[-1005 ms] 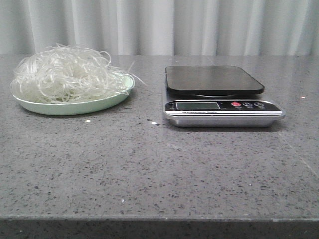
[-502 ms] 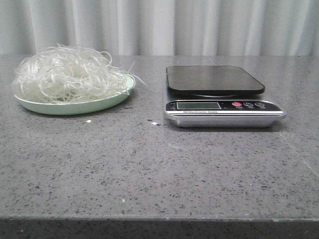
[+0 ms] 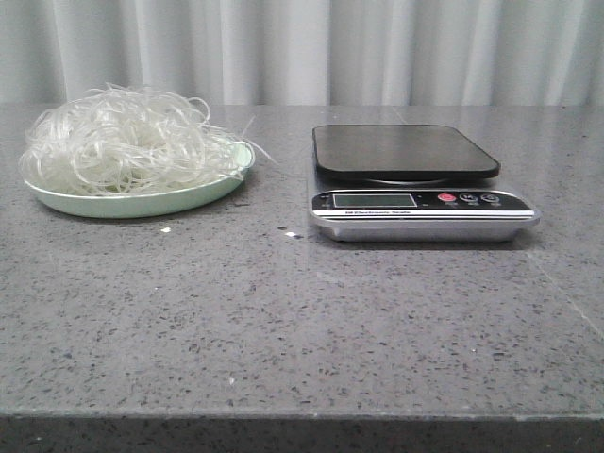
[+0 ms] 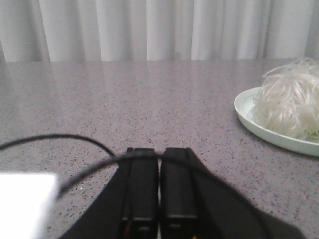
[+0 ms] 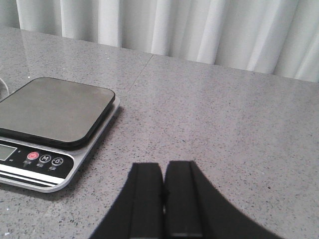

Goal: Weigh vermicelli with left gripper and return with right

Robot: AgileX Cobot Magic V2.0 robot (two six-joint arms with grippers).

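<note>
- The noodles sit piled on the green plate, far left; the scale is to the right.
- Both the left gripper and right gripper are pressed closed, holding nothing.
- The noodles are loose and springy, so some loops may slip out and drop on the table.

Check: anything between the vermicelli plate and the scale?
Front view: no object between the plate holding the vermicelli and the scale, only grey tabletop with a few small pale specks.
</note>
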